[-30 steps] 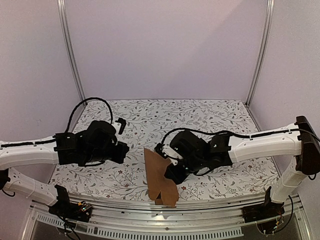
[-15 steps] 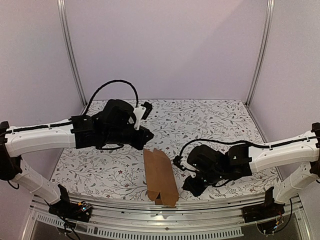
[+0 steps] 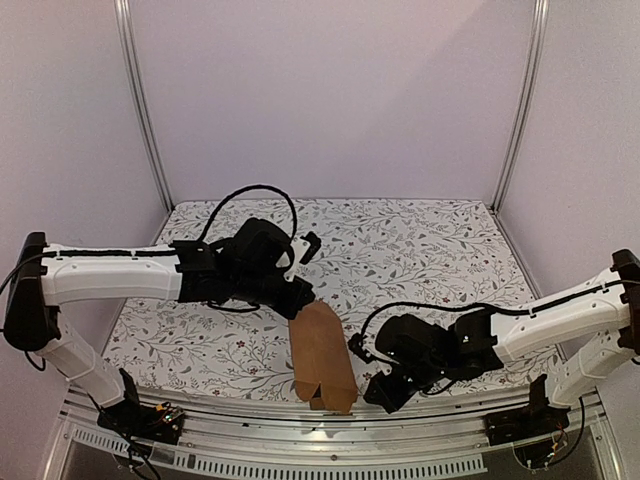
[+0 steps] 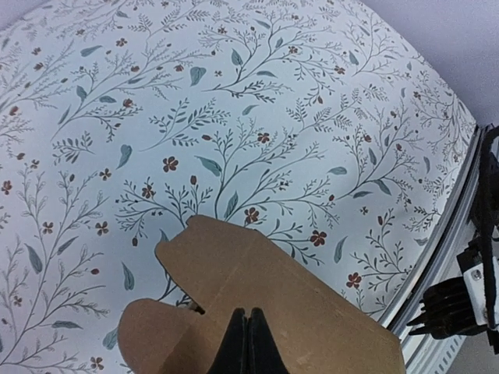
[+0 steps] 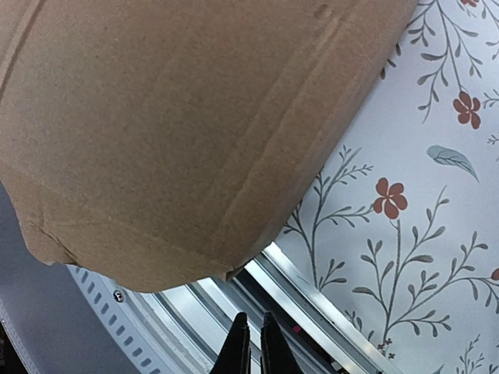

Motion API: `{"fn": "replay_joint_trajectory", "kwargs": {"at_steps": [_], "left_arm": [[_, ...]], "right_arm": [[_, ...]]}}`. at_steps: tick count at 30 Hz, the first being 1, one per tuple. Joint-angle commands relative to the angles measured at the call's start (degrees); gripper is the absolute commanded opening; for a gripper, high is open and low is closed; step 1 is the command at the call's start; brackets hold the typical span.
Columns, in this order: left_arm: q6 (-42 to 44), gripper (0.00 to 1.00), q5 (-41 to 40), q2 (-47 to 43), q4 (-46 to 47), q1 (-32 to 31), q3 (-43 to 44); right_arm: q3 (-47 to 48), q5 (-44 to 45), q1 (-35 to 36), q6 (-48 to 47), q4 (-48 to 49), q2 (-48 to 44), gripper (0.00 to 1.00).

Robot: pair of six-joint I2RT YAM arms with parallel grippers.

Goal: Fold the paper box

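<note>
The paper box [image 3: 322, 355] is a flat brown cardboard piece lying near the table's front edge, its near end over the rail. My left gripper [image 3: 303, 300] is shut, its tips above the box's far end. In the left wrist view the closed fingertips [image 4: 248, 319] are over the cardboard [image 4: 273, 273] beside a rounded flap. My right gripper [image 3: 375, 393] is shut and empty, just right of the box's near end. In the right wrist view it [image 5: 251, 321] hangs over the rail, below the box's rounded corner [image 5: 171, 132].
A floral cloth [image 3: 420, 250] covers the table. An aluminium rail [image 3: 330, 422] runs along the front edge and shows in the right wrist view [image 5: 335, 312]. Frame posts [image 3: 140, 100] and pale walls enclose the back and sides.
My left arm swung right over the box's far end. The flaps at the box's far end still stick out. My right arm moved down to the front edge.
</note>
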Motion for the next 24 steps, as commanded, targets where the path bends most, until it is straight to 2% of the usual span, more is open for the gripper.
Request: {"fn": "replay_joint_trajectory", "kwargs": {"at_steps": [1, 13, 24], "left_arm": [[-0.57, 0.00, -0.16, 1.16, -0.27, 0.92, -2.70], [-4.02, 0.00, -1.86, 0.97, -0.06, 1.05, -8.96], [-6.65, 0.00, -4.12, -3.52, -1.66, 1.03, -14.28]], "right_arm": [[-0.96, -4.87, 0.55, 2.92, 7.77, 2.96, 0.07], [-0.21, -5.70, 0.48, 4.38, 12.19, 7.84, 0.07], [4.75, 2.74, -0.90, 4.81, 13.22, 12.09, 0.07]]}}
